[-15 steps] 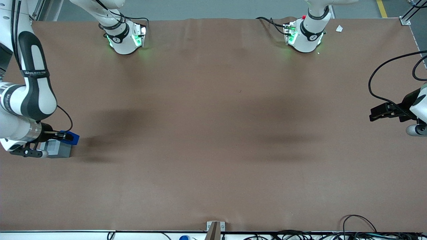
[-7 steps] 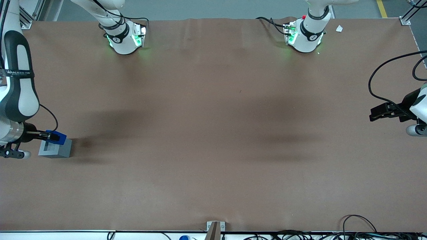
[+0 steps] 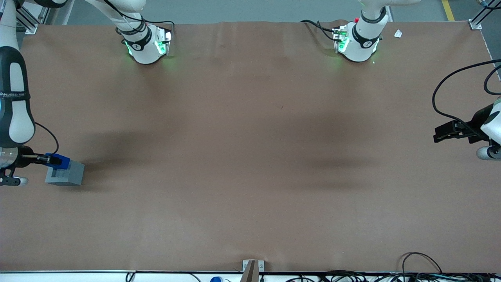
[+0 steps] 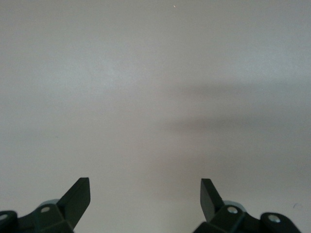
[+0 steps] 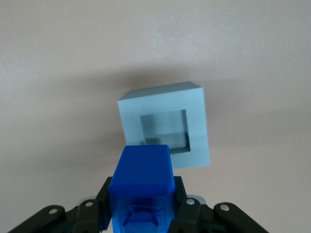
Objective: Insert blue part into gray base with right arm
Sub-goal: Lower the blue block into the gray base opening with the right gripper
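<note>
Right wrist view showed the tool (image 5: 141, 213) clamped on the blue part (image 5: 142, 177), held above the gray base (image 5: 197, 126); pickup done, insertion into its recess remained.

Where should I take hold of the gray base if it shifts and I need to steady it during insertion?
Judging by its pose, grip the gray base across two opposite flat outer walls, coming down from above. Its square recess faces up and must stay clear. The end effector is shut on the blue part above the base, so that part would have to be set down first.
</note>
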### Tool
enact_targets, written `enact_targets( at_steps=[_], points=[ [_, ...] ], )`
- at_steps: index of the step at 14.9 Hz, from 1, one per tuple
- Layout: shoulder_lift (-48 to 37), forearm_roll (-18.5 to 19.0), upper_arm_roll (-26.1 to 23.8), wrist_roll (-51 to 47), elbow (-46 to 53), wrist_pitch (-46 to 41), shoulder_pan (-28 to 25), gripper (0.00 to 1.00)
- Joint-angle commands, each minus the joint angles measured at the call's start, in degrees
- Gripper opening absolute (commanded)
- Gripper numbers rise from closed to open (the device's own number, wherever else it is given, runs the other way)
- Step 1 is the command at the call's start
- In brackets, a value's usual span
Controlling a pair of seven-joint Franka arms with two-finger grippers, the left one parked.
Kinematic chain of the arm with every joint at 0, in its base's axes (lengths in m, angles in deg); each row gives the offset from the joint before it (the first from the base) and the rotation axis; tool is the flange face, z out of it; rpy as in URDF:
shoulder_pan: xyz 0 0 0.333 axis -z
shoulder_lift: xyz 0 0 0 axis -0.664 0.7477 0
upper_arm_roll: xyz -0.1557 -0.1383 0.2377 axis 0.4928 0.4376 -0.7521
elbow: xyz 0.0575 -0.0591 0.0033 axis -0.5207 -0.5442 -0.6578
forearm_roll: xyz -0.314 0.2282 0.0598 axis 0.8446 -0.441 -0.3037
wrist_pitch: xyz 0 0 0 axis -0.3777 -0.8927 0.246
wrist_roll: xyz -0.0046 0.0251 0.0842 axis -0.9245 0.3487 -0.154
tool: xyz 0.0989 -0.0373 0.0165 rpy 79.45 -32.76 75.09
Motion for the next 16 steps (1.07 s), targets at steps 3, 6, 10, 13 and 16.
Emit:
enact_targets(
  at_steps=[3,6,10,13,16],
  points=[
    [2.95,0.91,-0.93,1.7,4.25,-0.6,1.39,0.0],
    [4.71,0.91,-0.93,2.75,6.45,-0.69,1.39,0.0],
    [5.77,0.99,-0.93,3.11,8.3,-0.78,1.39,0.0],
    [5.94,0.99,-0.93,3.63,8.56,-0.78,1.39,0.0],
    [6.21,0.99,-0.93,3.99,8.74,-0.78,1.48,0.0]
  ],
)
